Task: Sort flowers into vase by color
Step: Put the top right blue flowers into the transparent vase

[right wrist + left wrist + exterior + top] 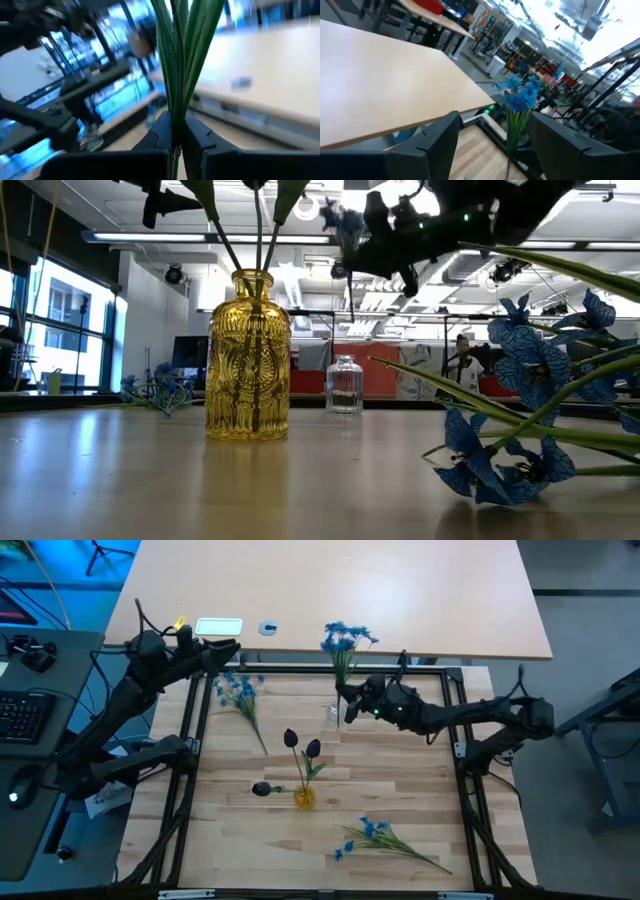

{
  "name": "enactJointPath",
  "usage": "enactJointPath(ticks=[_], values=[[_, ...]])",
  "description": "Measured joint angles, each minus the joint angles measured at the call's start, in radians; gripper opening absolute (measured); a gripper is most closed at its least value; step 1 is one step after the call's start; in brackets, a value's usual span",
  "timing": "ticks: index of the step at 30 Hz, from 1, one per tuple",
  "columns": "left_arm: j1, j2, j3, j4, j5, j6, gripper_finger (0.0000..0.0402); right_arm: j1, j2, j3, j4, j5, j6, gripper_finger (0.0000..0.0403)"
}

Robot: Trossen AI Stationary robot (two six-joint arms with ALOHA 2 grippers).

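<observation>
My right gripper (pixel 350 702) is shut on a spray of blue blossoms (pixel 346 638) and hangs high above the clear glass vase (pixel 333 713) (pixel 344 385). In the left wrist view the same spray (pixel 519 96) shows between my left arm's open fingers. My left gripper (pixel 218 656) waits open at the table's far left corner. The yellow vase (pixel 304 797) (pixel 250 360) holds two black tulip buds (pixel 291 738) by their stems. A third black bud (pixel 262 789) lies beside it. Two more blue sprays lie flat, one far left (pixel 240 690) and one near (pixel 378 836) (pixel 530 430). My right gripper pinches the spray's bundle of green stems (pixel 176 122) between its two fingers, coming level from the table's right side and lying across the stems. The spray is lifted clear and stands roughly upright, with its blossoms above the fingers.
A light desk (pixel 400 590) borders the far edge, with a white card (pixel 218 627) and a small round thing (pixel 268 628) on it. A black frame (pixel 190 740) runs along the table's sides. Bare wood shows between the vases and around the near blue spray.
</observation>
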Motion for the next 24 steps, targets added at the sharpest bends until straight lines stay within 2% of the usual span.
enactJointPath(ticks=[3, 10, 18, 24], values=[[0.0, 0.003, 0.0, 0.047, 0.001, -0.018, 0.0225, -0.04, 0.051, -0.026, 0.238, -0.016, -0.111, 0.0004], [-0.002, 0.004, 0.0, 0.136, 0.019, -0.073, 0.0225, -0.144, 0.215, -0.026, 0.516, -0.189, -0.161, 0.0002], [-0.018, 0.0, 0.0, 0.155, 0.026, -0.078, 0.0225, -0.183, 0.229, -0.024, 0.521, -0.202, -0.262, 0.0001], [-0.037, 0.0, 0.0, 0.155, 0.026, -0.069, 0.0225, -0.213, 0.229, -0.024, 0.438, -0.294, -0.249, 0.0001]])
